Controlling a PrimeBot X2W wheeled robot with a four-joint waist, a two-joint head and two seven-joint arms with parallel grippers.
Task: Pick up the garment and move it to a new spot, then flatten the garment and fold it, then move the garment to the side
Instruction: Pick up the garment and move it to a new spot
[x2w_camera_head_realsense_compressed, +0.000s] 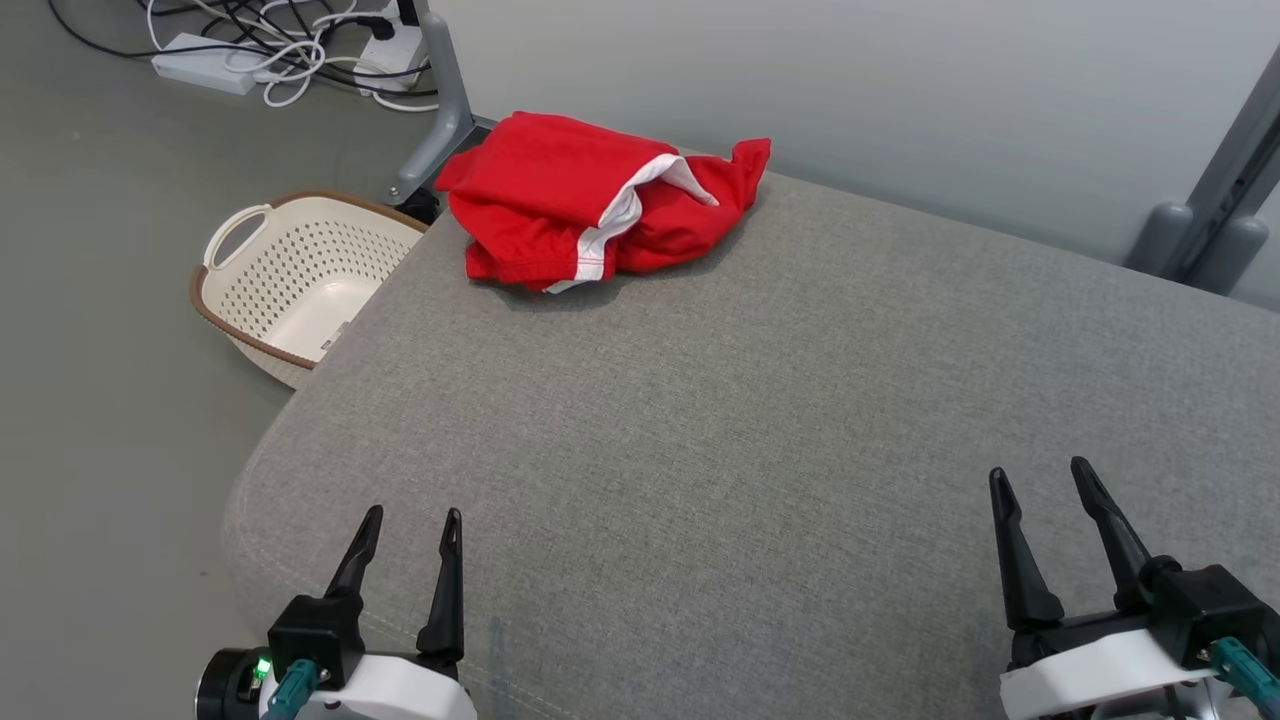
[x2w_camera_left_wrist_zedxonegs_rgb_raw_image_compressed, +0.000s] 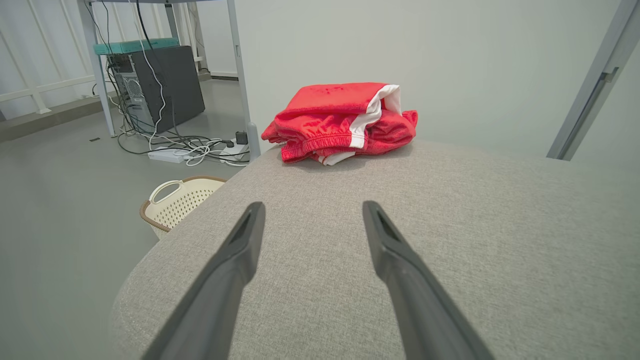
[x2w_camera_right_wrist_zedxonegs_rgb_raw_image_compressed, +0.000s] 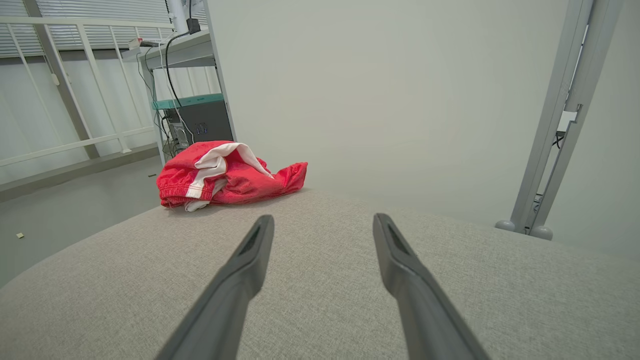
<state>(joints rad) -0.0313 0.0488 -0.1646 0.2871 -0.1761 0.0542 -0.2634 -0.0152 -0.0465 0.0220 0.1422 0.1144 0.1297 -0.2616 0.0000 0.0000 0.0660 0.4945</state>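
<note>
The garment (x2w_camera_head_realsense_compressed: 590, 200) sits at the far-left corner of the grey padded surface (x2w_camera_head_realsense_compressed: 750, 420), bunched right up to the far edge and close to the left edge. It's red w/ a white side stripe and white lining showing. The left wrist view shows a gathered elastic band on the near side, so prob. shorts. It's a loose, half-doubled heap, not flat, w/ layers stacked on the left and one thinner tail trailing right. In the head view the long axis runs approx. left-right, tilted a bit so the right end lies farther away.

Key relation: the garment is well fwd of both grippers, w/ bare fabric surface between. From the left gripper (x2w_camera_head_realsense_compressed: 414, 515) it lies ahead and a little to the right. From the right gripper (x2w_camera_head_realsense_compressed: 1038, 470) it lies ahead and far off to the left. So the left arm looks nearer and better lined up. The right needs a long diagonal reach, prob. toward the trailing tail end.

Both grippers hover low over the near part of the surface, fingers pointing fwd. The jaws of each are spread wide, nothing between them, no contact w/ the cloth.

Judgement: the pick-up isn't started yet, and the reach fwd to the heap comes first.

Around it: a cream perforated basket (x2w_camera_head_realsense_compressed: 290, 270) stands on the floor just off the surface's left edge, near the garment. Beyond it lie a power strip and tangled cables (x2w_camera_head_realsense_compressed: 300, 60). A pale wall runs behind.
</note>
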